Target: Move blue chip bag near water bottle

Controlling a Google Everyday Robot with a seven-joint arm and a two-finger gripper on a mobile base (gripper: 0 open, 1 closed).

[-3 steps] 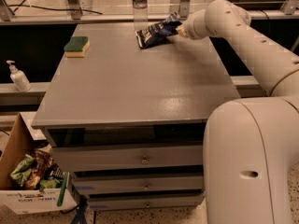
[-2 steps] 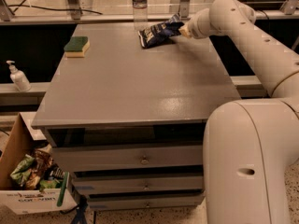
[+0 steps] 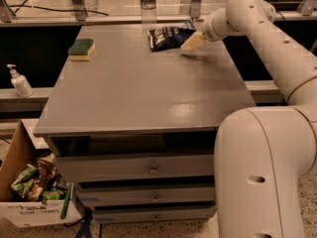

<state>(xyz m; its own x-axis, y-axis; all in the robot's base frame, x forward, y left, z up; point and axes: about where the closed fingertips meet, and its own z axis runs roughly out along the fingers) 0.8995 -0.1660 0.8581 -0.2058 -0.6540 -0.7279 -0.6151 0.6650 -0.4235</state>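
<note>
Gripper (image 3: 192, 42) has been drawn back just right of the bag (image 3: 167, 36), fully open; bag is left upper centre on the bench (image 3: 148, 93), near the bottle (image 3: 147, 4), so placement is judged complete.

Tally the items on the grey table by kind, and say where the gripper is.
Chip bags: 1, the blue chip bag
Bottles: 1, the water bottle
Sponges: 1, the green sponge
Total: 3
The gripper hangs close beside the bag, on the side away from the sponge.
</note>
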